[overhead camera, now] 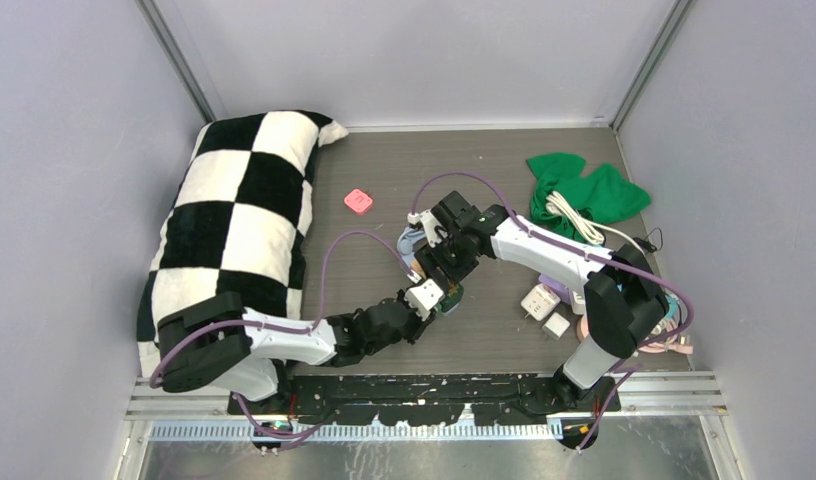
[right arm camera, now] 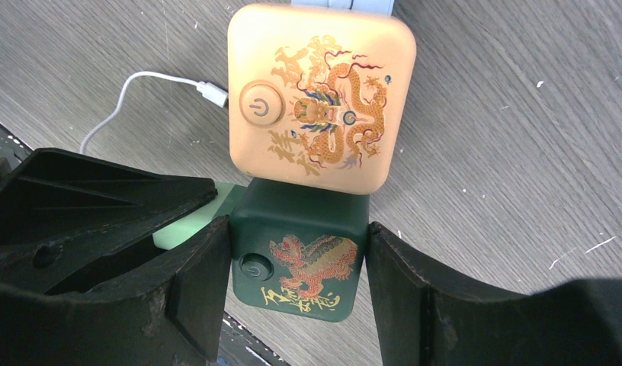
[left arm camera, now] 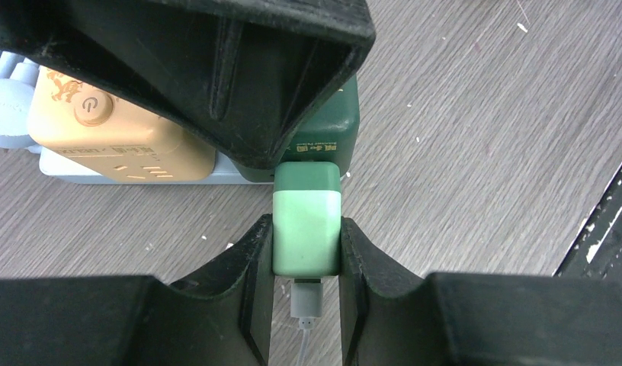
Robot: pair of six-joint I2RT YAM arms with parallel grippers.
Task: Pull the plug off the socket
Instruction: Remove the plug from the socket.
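Observation:
A light green plug [left arm camera: 306, 217] sits in the side of a dark green socket cube [right arm camera: 300, 267] that bears a dragon print. My left gripper [left arm camera: 306, 248] is shut on the plug, one finger on each side. A grey USB lead [left arm camera: 306, 305] runs out of the plug's near end. My right gripper [right arm camera: 299, 244] is shut on the dark green cube, its fingers against two opposite sides. In the top view both grippers meet at the table's middle, the left gripper [overhead camera: 431, 296] below the right gripper [overhead camera: 446, 262]. The plug's edge shows in the right wrist view [right arm camera: 190, 221].
An orange socket cube [right arm camera: 322, 95] adjoins the green one, with no cable plugged in. A checkered pillow [overhead camera: 244, 220] lies at the left, a pink object [overhead camera: 358, 201] beside it. A green cloth [overhead camera: 584, 190], a white cord [overhead camera: 569, 212] and white adapters [overhead camera: 540, 300] lie at the right.

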